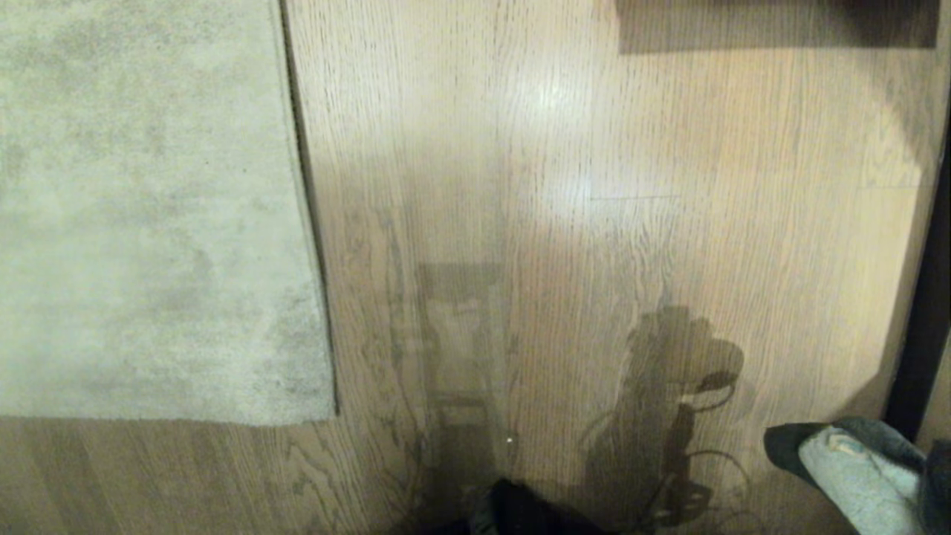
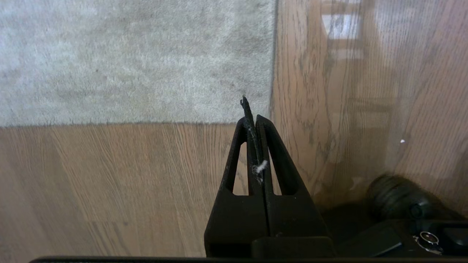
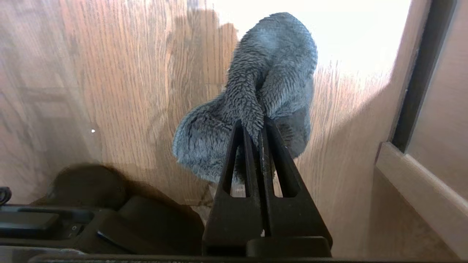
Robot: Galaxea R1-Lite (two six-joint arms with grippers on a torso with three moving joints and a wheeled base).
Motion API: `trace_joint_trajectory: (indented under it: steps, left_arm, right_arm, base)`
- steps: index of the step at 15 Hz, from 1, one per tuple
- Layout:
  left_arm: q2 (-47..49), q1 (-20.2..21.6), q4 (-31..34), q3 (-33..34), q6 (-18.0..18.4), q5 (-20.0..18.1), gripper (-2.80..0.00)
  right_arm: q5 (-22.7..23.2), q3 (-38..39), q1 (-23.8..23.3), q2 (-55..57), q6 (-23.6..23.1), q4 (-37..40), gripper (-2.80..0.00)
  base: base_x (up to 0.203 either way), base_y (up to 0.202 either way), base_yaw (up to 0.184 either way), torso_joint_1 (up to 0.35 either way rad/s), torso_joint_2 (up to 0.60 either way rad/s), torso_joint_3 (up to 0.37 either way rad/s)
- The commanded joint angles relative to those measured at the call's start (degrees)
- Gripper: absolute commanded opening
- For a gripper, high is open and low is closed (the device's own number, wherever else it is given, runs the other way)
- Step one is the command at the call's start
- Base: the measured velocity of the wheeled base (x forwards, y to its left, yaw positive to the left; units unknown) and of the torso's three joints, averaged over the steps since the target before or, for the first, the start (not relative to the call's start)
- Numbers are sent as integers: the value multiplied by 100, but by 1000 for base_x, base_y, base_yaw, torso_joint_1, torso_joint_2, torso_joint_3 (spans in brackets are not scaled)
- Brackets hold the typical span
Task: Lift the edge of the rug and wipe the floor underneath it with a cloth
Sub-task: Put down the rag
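The pale grey-beige rug (image 1: 148, 223) lies flat at the left of the head view, and its rug edge (image 1: 306, 223) runs along the light wood floor (image 1: 557, 223). The rug's corner sits just ahead of my left gripper (image 2: 252, 118), which hangs above the floor, shut and holding nothing, with a fleck of white lint on its fingers (image 2: 272, 153). My right gripper (image 3: 256, 126) is shut on the fluffy grey-teal cloth (image 3: 267, 80), which hangs bunched above the floor. In the head view the cloth (image 1: 854, 468) shows at the lower right, its whitish side up.
A dark vertical frame (image 1: 929, 334) with a wooden skirting (image 3: 420, 190) borders the floor on the right. A dark shape (image 1: 773, 22) lies across the top. My black base (image 1: 520, 513) shows at the near edge. Arm shadows fall on the middle planks.
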Motion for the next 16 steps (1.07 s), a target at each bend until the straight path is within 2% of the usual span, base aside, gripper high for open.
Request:
trace_joint_trajectory:
  steps: [1,7,16]
  left_arm:
    - [1,9,-5,0,-4,2,-280]
    - [1,1,-5,0,-4,2,-280]
    - [1,10,-5,0,-13,2,-280]
  right_arm:
    - [3,0,6,9,-2,-2,-280]
    - [3,0,6,2,-3,7,-280]
    - [3,0,6,119,-292,80,-280]
  base:
    - [0,0,0,0,0,0]
    - [0,0,0,0,0,0]
    - [0,0,0,0,0,0]
